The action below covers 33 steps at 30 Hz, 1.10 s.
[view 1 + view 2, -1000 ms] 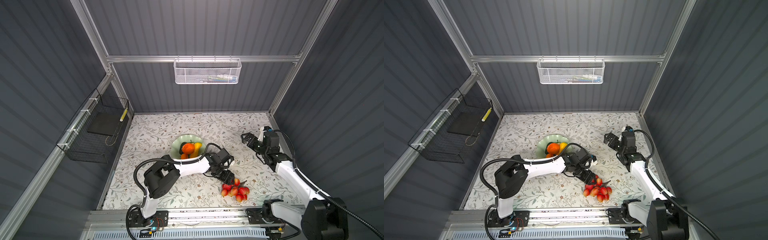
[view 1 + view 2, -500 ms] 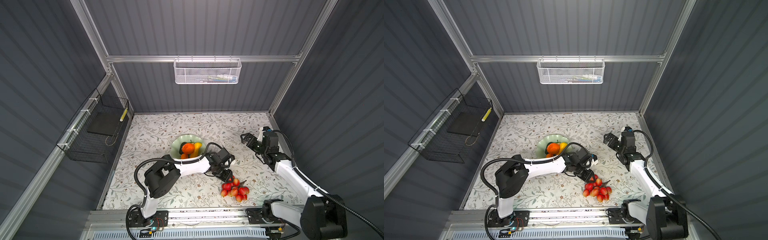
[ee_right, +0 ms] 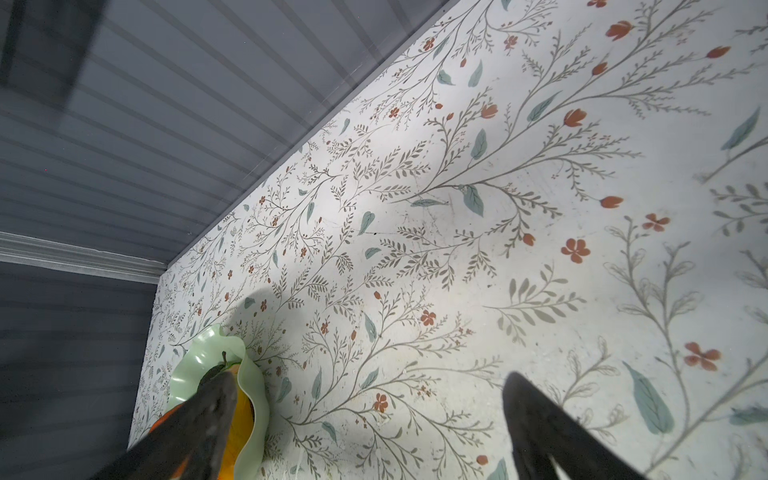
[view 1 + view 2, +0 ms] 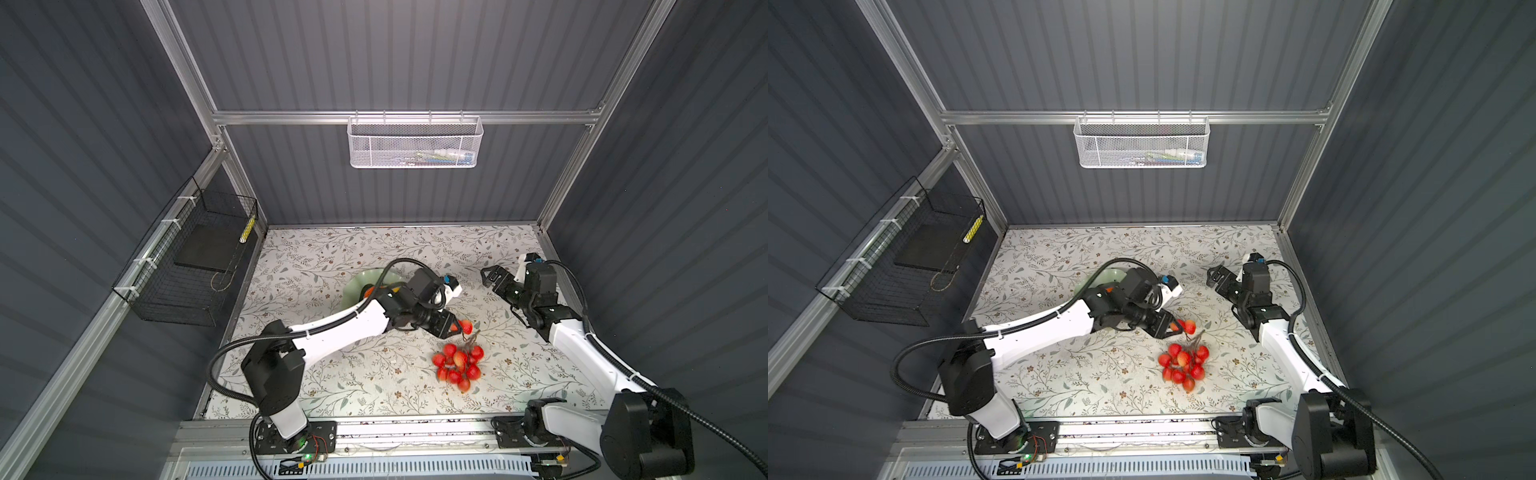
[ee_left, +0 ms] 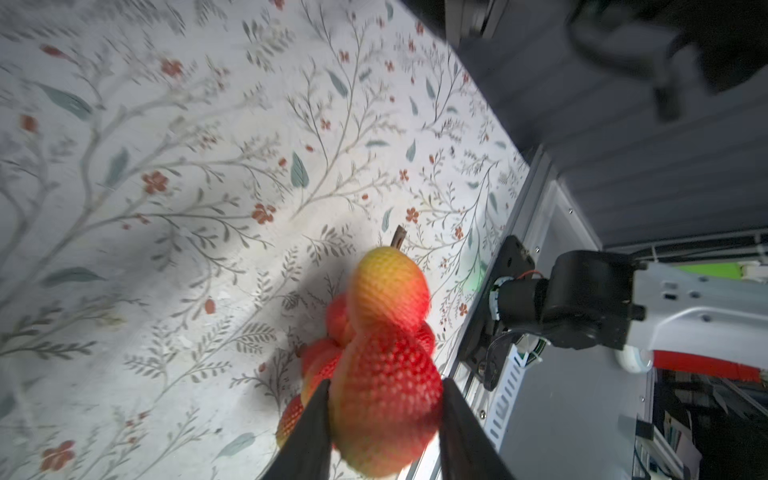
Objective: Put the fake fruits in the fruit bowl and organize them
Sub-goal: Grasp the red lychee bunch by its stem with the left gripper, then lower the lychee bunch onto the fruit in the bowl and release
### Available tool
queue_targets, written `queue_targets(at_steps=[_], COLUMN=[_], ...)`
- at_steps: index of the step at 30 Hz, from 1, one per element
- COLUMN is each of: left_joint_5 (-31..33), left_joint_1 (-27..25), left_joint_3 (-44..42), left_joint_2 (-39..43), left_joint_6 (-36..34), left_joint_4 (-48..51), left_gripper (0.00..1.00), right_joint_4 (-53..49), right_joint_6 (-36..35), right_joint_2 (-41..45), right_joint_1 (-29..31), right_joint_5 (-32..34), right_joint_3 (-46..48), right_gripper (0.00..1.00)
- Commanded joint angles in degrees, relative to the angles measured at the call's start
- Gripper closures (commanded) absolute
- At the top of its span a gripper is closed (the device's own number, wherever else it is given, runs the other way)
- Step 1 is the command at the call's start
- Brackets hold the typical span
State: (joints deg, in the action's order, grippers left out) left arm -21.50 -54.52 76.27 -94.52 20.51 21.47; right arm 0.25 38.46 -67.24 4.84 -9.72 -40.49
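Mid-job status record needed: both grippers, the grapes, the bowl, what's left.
left gripper: shut on one fruit at the end of the bunch of red grapes
right gripper: open, empty, above the table
grapes: outside the bowl; lifted
fruit bowl: holds orange and yellow fruit, largely hidden by the left arm
remaining: grapes into bowl

You have a bench point(image 4: 316, 257) surfaced in a pale floral print. The mint-green fruit bowl point(image 4: 355, 286) sits on it, left of centre. The bunch of red grapes point(image 4: 457, 365) is right of centre, nearer the front edge, apart from the bowl. It is being lifted from the surface.
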Motion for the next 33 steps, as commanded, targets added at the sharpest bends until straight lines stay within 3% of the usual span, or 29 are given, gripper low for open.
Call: queue_targets(at_steps=[1,15,26,33], left_joint_5=[0.88,16.02,30.18,29.26], left_joint_1=[2.82,5.3,6.57,8.88], left_joint_3=[0.45,11.23,7.53,2.54], left_joint_2=[4.95,16.24,24.99,25.06], left_joint_6=[-2.96,-12.56,-15.42,-17.07], left_joint_4=[1.84,11.13,16.05,12.9], left_gripper=[0.85,0.83,0.82,0.81], right_joint_4=[0.78,0.82,0.48,0.16], right_joint_6=[0.21,0.81,0.74,0.76], right_joint_2=[-0.17,-0.61,-0.6,-0.7], right_joint_1=[-0.44,-0.52,-0.53,-0.53], right_joint_5=[-0.67,-1.26,-1.34,-1.53], right_joint_3=[0.23,-0.53,-0.47,-1.17], right_gripper=[0.01,0.01,0.01,0.01])
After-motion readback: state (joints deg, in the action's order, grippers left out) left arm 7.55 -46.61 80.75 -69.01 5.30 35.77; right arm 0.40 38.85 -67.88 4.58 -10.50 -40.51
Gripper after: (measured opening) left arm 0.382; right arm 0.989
